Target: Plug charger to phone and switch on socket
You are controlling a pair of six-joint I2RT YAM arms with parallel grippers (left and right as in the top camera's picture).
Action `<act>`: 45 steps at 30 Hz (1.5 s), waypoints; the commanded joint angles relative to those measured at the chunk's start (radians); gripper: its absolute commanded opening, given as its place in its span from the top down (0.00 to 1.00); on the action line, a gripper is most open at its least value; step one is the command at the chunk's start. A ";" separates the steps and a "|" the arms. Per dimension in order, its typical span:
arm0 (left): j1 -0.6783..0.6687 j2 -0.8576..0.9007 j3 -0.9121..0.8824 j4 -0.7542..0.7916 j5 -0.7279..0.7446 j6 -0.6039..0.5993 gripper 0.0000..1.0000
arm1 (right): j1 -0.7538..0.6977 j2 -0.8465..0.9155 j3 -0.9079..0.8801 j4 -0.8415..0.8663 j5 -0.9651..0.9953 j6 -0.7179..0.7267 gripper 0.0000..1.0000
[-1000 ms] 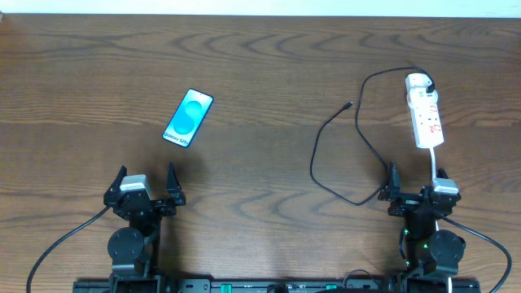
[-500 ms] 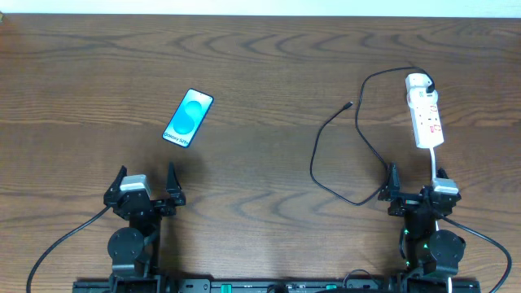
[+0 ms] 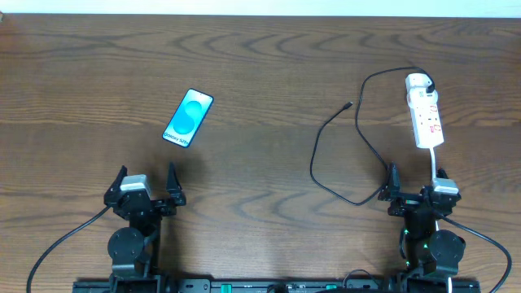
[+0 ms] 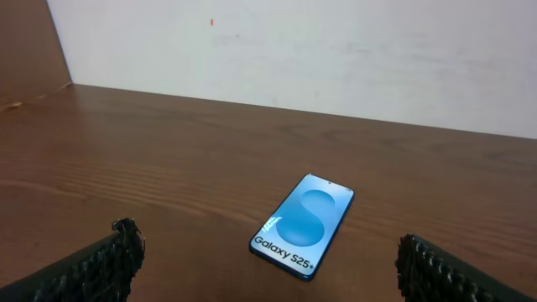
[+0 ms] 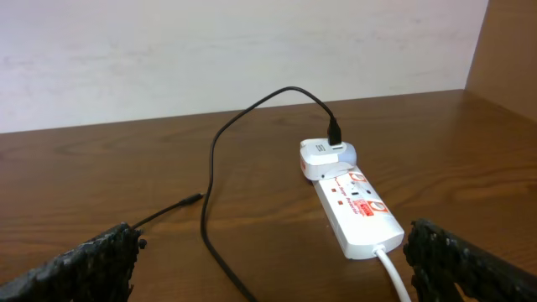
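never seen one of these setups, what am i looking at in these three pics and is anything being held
This is a robot with two arms at a wooden table. The overhead picture looks straight down: the left end effector and right end effector sit at the near edge, each with two fingers spread open. Neither holds anything.

The other two pictures come from small cameras on each wrist, so the dark shapes in their bottom corners are that arm's own fingers.

The left wrist view faces the phone, lying flat with its blue screen up. The right wrist view faces the socket, a white power strip with a white plug in its far end. From that plug runs the charger, a thin black cable whose loose tip lies on the table, far from the phone.
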 commanded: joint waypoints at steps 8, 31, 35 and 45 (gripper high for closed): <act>0.004 -0.006 -0.014 -0.047 0.013 -0.005 0.02 | 0.009 -0.006 -0.001 -0.004 0.000 0.009 0.01; 0.004 -0.006 -0.014 -0.047 0.013 -0.005 0.02 | 0.009 -0.006 -0.001 -0.004 0.000 0.009 0.01; 0.004 -0.006 -0.014 -0.047 0.013 -0.005 0.02 | 0.009 -0.006 -0.001 -0.004 0.000 0.009 0.01; 0.004 -0.006 0.016 -0.115 0.013 -0.065 0.02 | 0.009 -0.006 -0.001 -0.004 0.000 0.009 0.01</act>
